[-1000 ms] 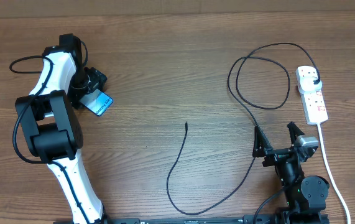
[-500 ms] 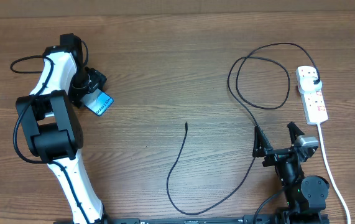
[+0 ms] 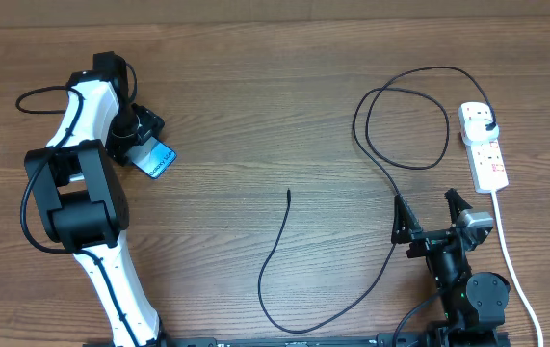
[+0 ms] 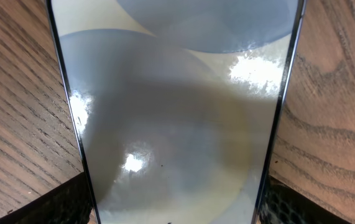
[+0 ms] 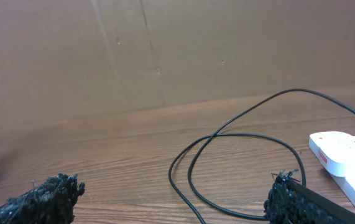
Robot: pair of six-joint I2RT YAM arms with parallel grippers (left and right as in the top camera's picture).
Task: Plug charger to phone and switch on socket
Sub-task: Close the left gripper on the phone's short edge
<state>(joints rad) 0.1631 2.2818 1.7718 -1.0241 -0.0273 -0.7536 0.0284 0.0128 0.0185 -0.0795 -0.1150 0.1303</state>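
Note:
The phone (image 3: 158, 160), its screen lit light blue, lies on the table at the far left. My left gripper (image 3: 141, 136) is closing on its upper end. In the left wrist view the phone (image 4: 177, 106) fills the frame, with my left gripper's fingers (image 4: 177, 208) against both long edges. The black charger cable (image 3: 355, 123) loops near the white socket strip (image 3: 486, 154). Its plug (image 3: 487, 126) sits in the strip and its connector tip (image 3: 288, 195) lies free at mid-table. My right gripper (image 3: 426, 214) is open and empty beside the cable. It straddles the cable loop (image 5: 298, 91) in the right wrist view (image 5: 171, 202).
The strip's white cord (image 3: 510, 260) runs down the right side past my right arm's base. A thin black wire (image 3: 34, 96) loops left of the left arm. The strip (image 5: 345, 155) shows at the right of the right wrist view, and a brown wall stands behind the table.

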